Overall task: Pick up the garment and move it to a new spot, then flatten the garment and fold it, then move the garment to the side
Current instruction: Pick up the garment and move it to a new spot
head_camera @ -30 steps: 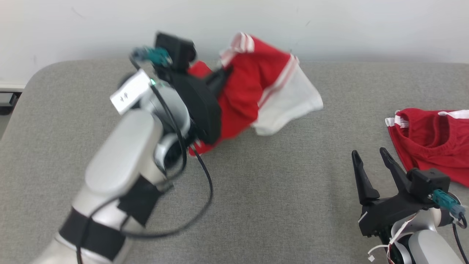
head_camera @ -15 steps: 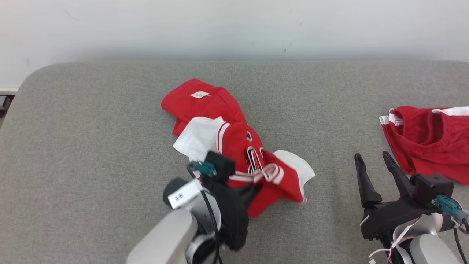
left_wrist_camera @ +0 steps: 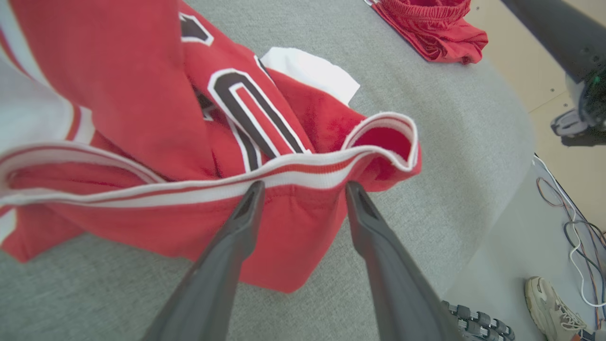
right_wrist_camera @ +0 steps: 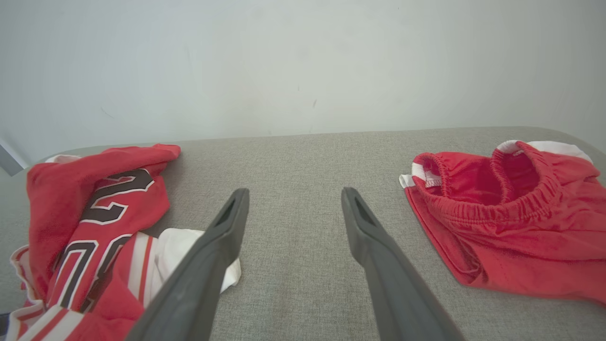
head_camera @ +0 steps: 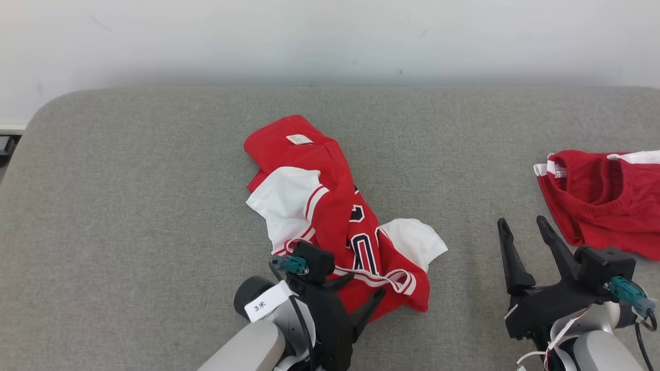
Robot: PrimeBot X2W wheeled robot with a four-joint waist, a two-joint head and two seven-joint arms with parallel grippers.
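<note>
The red and white shirt [head_camera: 330, 206] lies in a crumpled heap in the middle of the head view, on the big grey cushion [head_camera: 129, 206]. It has black numbers [head_camera: 361, 247] with white edges and a small white tag [head_camera: 299, 139] near its top end.

The left gripper [head_camera: 366, 284] sits at the bottom middle of that picture, right at the lower edge of the shirt. Its two dark fingers are spread apart — they are not pinching anything. In the left wrist view the tips point at the striped hem [left_wrist_camera: 284, 177], and red cloth shows in the gap between them. I cannot tell if the tips touch the cloth.

The right gripper [head_camera: 521, 220] is at the lower right of the head view. Its fingers are spread wide too and hold nothing — under them is bare grey cushion. A pair of red shorts [head_camera: 603, 201] lies at the right edge, near that gripper and well apart from the shirt. In the lower right corner of the left wrist view a shoe [left_wrist_camera: 549, 303] stands on the floor [left_wrist_camera: 497, 246] near some cables [left_wrist_camera: 577, 237].
</note>
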